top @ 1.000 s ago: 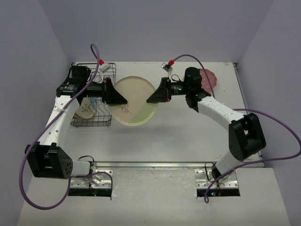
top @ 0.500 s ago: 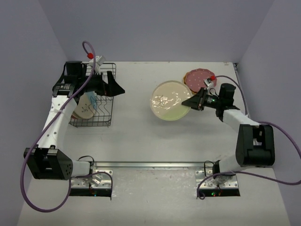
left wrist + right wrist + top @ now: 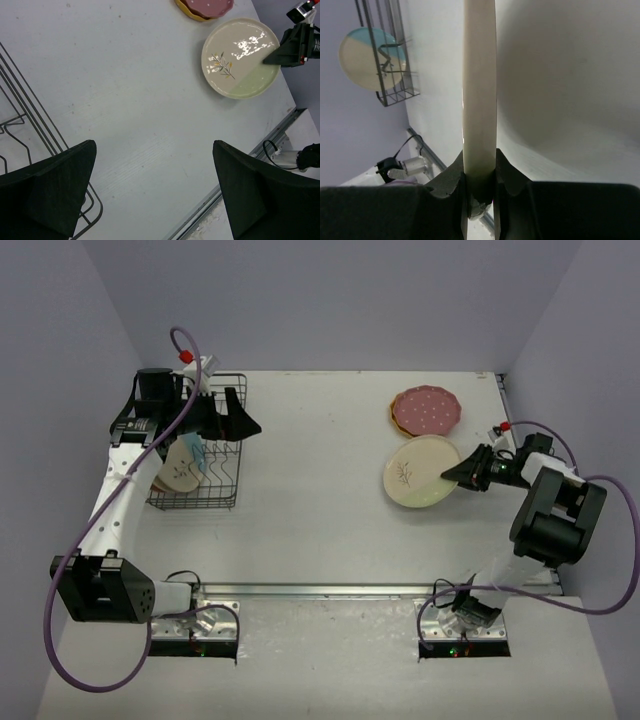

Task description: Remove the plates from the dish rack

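My right gripper [image 3: 452, 474] [image 3: 480, 176] is shut on the rim of a cream plate [image 3: 420, 472] [image 3: 241, 57] [image 3: 479, 95] with a leaf sprig and a green tint. It holds that plate low at the right of the table, just in front of a dark pink dotted plate [image 3: 428, 409] [image 3: 206, 5] stacked on a yellow-orange one. The dish rack [image 3: 222, 490] [image 3: 390, 95] stands at the far left, with a cream and blue plate [image 3: 181, 466] [image 3: 367, 57] upright in it. Empty and open, my left gripper [image 3: 243, 417] [image 3: 155, 175] hovers by the rack's right edge.
A metal rail [image 3: 330, 590] runs along the table's near edge between the arm bases. The table's right edge [image 3: 515, 430] lies just behind my right wrist. Purple cables loop off both arms.
My left gripper let go of the cream-green plate and drew back to the rack. The right arm swung the plate from the table's middle to the right, beside the pink plate.
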`<move>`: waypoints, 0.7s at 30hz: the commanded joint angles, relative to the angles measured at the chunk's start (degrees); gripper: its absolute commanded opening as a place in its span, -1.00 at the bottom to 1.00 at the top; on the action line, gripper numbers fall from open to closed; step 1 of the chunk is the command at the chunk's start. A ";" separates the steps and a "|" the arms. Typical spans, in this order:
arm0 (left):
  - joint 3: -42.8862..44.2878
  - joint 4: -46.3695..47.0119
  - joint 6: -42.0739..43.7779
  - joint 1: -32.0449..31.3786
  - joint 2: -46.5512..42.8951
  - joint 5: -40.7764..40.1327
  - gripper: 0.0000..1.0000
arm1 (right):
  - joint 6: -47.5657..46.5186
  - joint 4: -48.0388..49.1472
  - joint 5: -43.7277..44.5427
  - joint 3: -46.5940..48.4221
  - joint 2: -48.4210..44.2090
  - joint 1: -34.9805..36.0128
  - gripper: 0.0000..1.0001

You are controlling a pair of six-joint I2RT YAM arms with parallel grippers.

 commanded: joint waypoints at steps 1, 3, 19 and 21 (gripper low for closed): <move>1.62 2.32 -0.30 0.22 -1.93 0.29 1.00 | -12.68 -14.40 -1.64 8.67 5.65 -1.07 -1.00; 1.45 2.49 -0.48 0.22 -1.98 -0.16 1.00 | -14.22 -15.48 0.00 9.99 7.84 -1.16 -1.00; 1.95 0.85 0.76 0.14 -1.90 -3.37 1.00 | -16.98 -21.51 20.18 20.47 19.71 -1.93 -0.77; 1.88 1.00 0.83 0.18 -1.98 -3.45 1.00 | -17.01 -21.76 20.70 20.47 20.05 -2.42 -0.71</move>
